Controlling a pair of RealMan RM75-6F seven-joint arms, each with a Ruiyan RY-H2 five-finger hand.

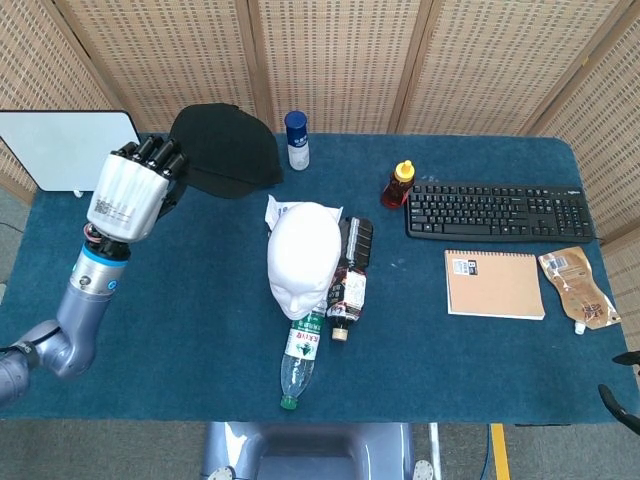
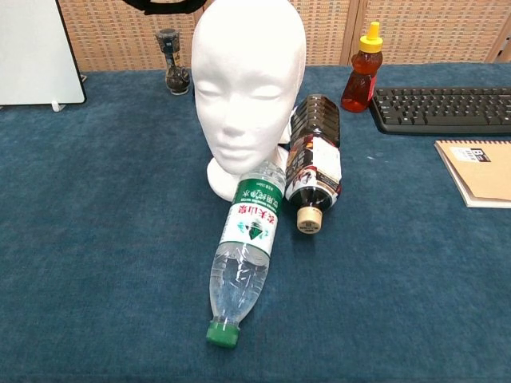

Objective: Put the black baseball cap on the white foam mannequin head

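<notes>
My left hand (image 1: 133,190) holds the black baseball cap (image 1: 228,150) in the air, left of and behind the white foam mannequin head (image 1: 302,256). In the chest view only the cap's lower edge (image 2: 166,6) shows at the top, just left of the mannequin head (image 2: 249,80), which stands upright at the table's middle. My left hand itself is out of the chest view. My right hand is barely seen; only its dark fingertips show at the lower right corner.
A clear water bottle (image 2: 246,259) and a dark bottle (image 2: 314,167) lie in front of and beside the mannequin head. A white board (image 1: 66,148), pepper grinder (image 2: 171,61), blue can (image 1: 296,139), honey bottle (image 1: 398,184), keyboard (image 1: 498,212), notebook (image 1: 495,284) and pouch (image 1: 578,287) stand around.
</notes>
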